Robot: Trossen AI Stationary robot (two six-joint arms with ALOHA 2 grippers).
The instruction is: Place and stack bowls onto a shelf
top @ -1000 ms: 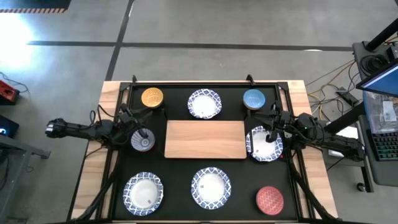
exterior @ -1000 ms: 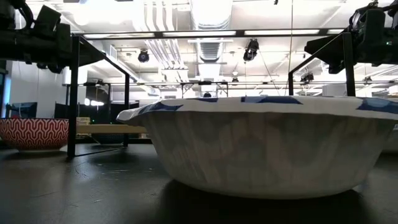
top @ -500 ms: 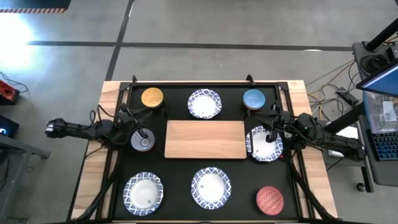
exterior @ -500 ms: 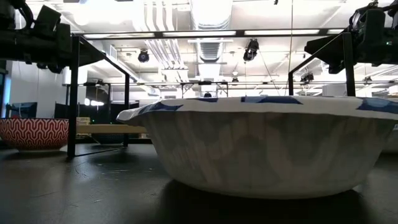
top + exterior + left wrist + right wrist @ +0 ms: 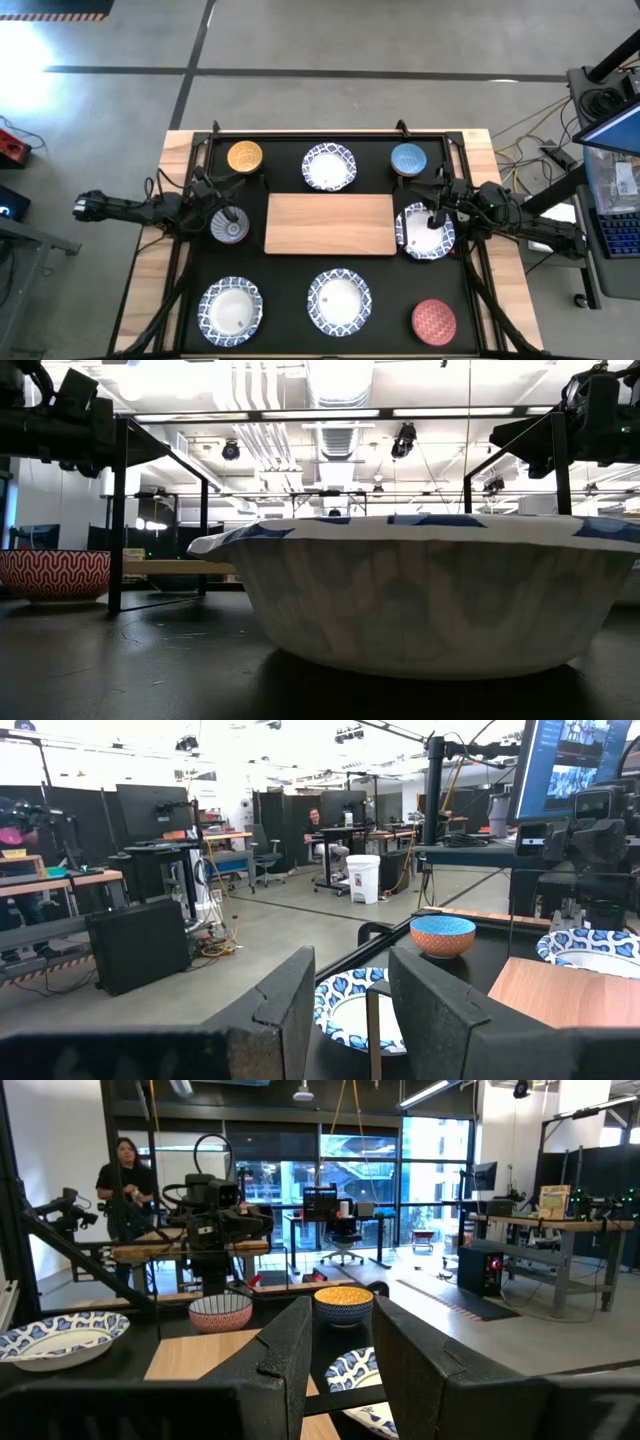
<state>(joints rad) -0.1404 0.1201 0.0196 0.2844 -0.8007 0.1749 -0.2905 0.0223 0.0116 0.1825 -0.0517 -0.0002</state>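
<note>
Table (image 5: 290,275): black top, concrete floor around. Shelf (image 5: 331,224): bare wooden board at centre, long axis left to right, bowls ringed around it. Left tool (image 5: 229,216): over small patterned bowl (image 5: 231,228), fingers apart. Right tool (image 5: 435,216): over wide patterned bowl (image 5: 425,232), fingers apart.

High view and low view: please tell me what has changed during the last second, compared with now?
Nothing has visibly changed. The left gripper is over the small patterned bowl left of the shelf, and the right gripper is over the wide bowl on its right, exactly as before. All the bowls lie where they were, and the shelf carries none.
</note>
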